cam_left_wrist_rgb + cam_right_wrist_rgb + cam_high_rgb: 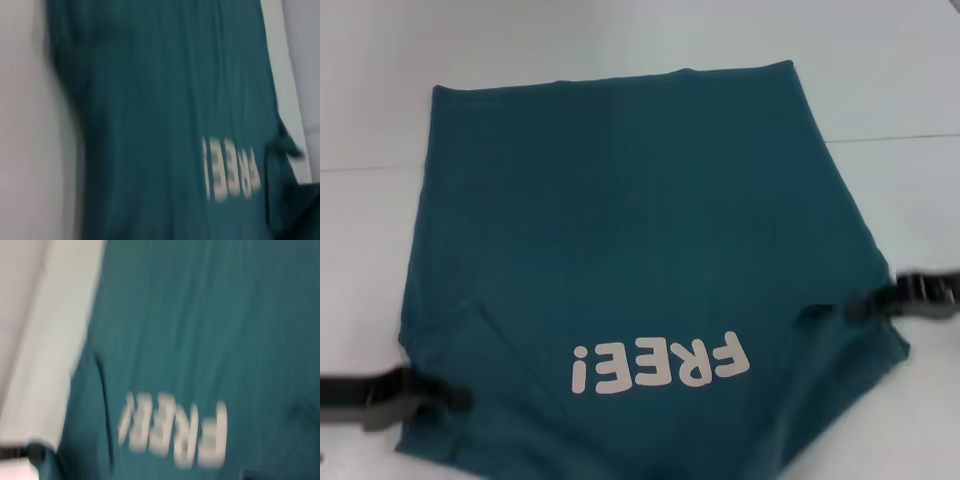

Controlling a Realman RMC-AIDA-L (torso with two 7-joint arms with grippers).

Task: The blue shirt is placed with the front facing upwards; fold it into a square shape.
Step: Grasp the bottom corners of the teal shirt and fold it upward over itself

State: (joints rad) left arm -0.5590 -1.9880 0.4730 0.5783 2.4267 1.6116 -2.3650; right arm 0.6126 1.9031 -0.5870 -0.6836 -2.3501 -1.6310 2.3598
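Two dark robot hands hold opposite side edges of the large teal-blue cotton T-shirt, which lies spread on the white tabletop. In the head view the left hand is closed on the near left edge of the fabric, and the right hand is closed on the right edge, where the cloth is lifted into a small raised fold. The off-white "FREE!" lettering reads upside down from the robot's side, near the front of the tabletop. The far hem lies flat and straight across the back. Both wrist views show the same teal cloth and lettering, blurred, with white tabletop beside it.
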